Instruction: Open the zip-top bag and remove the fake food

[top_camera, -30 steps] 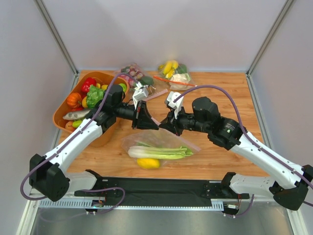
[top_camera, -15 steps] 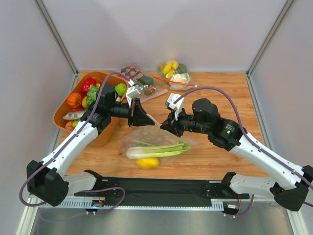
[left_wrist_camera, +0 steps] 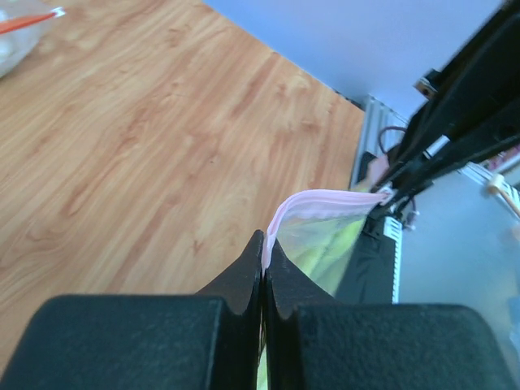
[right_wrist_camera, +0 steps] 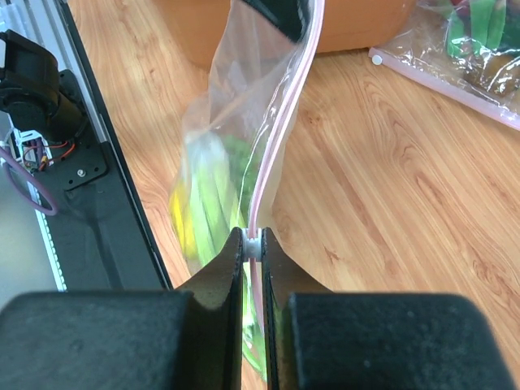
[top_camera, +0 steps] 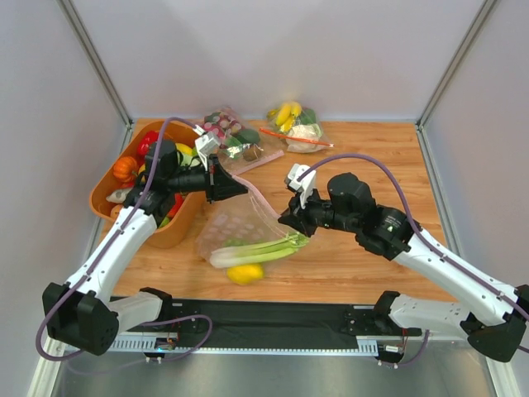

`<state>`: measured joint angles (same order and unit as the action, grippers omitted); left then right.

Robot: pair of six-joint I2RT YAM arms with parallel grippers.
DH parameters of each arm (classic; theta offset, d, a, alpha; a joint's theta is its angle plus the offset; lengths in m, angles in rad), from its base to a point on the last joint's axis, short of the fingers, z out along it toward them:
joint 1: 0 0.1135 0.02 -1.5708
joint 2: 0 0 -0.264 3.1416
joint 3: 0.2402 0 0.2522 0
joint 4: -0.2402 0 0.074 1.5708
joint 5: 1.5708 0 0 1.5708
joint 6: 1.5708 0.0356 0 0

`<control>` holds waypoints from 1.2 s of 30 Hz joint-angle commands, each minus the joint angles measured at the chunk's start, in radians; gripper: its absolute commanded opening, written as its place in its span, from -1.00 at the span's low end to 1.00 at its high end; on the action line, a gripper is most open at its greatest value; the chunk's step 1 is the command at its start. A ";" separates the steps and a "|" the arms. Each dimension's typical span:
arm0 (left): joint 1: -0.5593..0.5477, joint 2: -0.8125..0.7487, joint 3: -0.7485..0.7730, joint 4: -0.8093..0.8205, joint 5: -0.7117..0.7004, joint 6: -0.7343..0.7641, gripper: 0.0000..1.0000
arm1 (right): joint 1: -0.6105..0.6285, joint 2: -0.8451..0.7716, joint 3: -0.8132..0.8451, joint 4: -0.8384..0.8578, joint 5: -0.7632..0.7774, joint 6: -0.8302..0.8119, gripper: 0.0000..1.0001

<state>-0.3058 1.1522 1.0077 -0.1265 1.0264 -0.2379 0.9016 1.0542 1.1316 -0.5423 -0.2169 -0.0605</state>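
The zip-top bag [top_camera: 240, 223] hangs stretched between both grippers above the wooden table, its pink zip strip [top_camera: 263, 201] running taut from one to the other. My left gripper [top_camera: 237, 188] is shut on the strip's far end [left_wrist_camera: 317, 199]. My right gripper [top_camera: 289, 222] is shut on the small white slider [right_wrist_camera: 254, 244] of the strip. Inside the bag lie a pale-green leafy stalk [top_camera: 260, 251] and a yellow lemon-like piece [top_camera: 245, 274], which sag toward the table. In the right wrist view both show blurred through the plastic [right_wrist_camera: 215, 195].
An orange basket [top_camera: 103, 203] with a tomato, peppers and lettuce stands at the left, just behind my left arm. A clear bag of dark grapes [top_camera: 235, 136] and one with a banana [top_camera: 293, 124] lie at the back. A black rail [top_camera: 264, 318] runs along the near edge.
My left gripper has pulled left and back toward the basket with the strip's end. The bag has stretched out, and the right gripper has drifted slightly right.
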 commanded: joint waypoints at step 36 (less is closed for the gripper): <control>0.019 -0.036 -0.014 0.065 0.168 0.014 -1.00 | -0.015 0.042 0.191 0.020 -0.010 0.065 0.23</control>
<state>-0.2451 1.1397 0.9455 -0.0563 1.0481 -0.2897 0.8875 1.0595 1.2766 -0.6197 -0.2394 0.0036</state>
